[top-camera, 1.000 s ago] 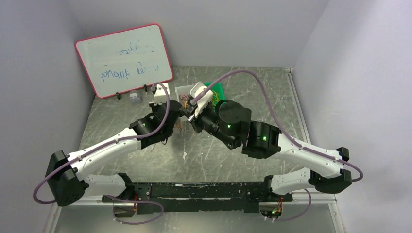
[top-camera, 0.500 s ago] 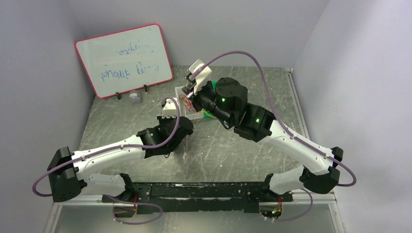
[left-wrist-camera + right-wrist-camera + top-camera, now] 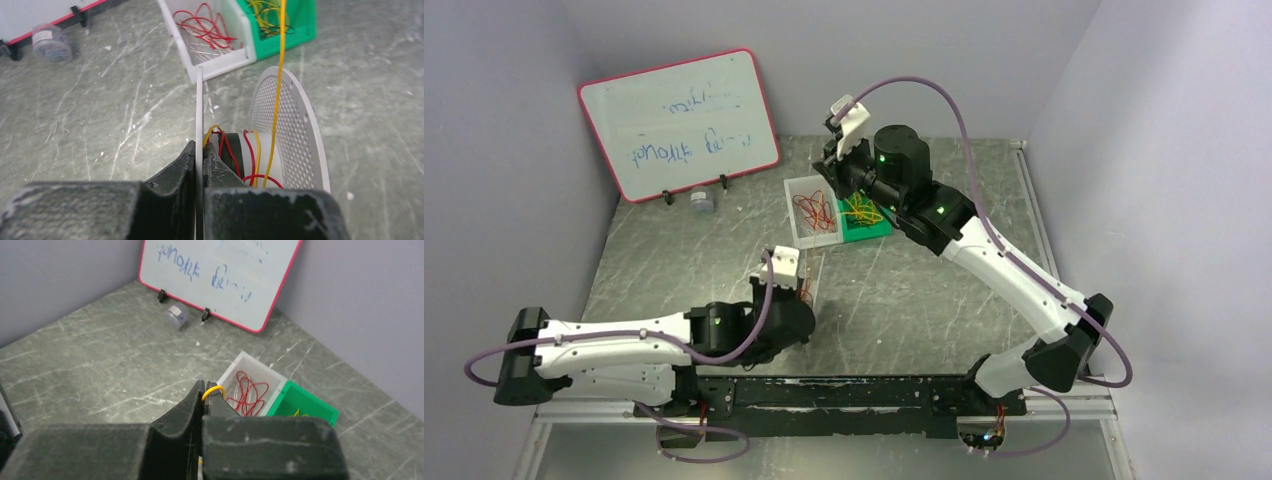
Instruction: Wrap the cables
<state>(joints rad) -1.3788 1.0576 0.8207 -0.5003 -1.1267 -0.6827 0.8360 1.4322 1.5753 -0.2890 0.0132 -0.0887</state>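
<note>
My left gripper [image 3: 199, 148] is shut on the thin near flange of the white spool [image 3: 292, 130], held up over mid-table in the top view [image 3: 802, 296]. Red and yellow-orange cables [image 3: 248, 150] are wound round the spool's hub. One yellow cable [image 3: 278, 85] runs taut from the hub up and away. My right gripper [image 3: 206, 391] is shut on a loop of this yellow cable [image 3: 214, 388], held high above the bins [image 3: 827, 160]. Loose red cables [image 3: 812, 210] lie in a white bin. Loose yellow cables [image 3: 860, 210] lie in a green bin.
The white bin [image 3: 799, 185] and the green bin [image 3: 879, 228] stand side by side at mid-table. A red-framed whiteboard [image 3: 679, 120] leans against the back left wall, with a small jar [image 3: 702, 202] in front of it. Grey walls close in both sides.
My left arm has pulled back toward the near edge with the spool. My right arm has sunk a little and moved far back over the bins, drawing the yellow cable out.
</note>
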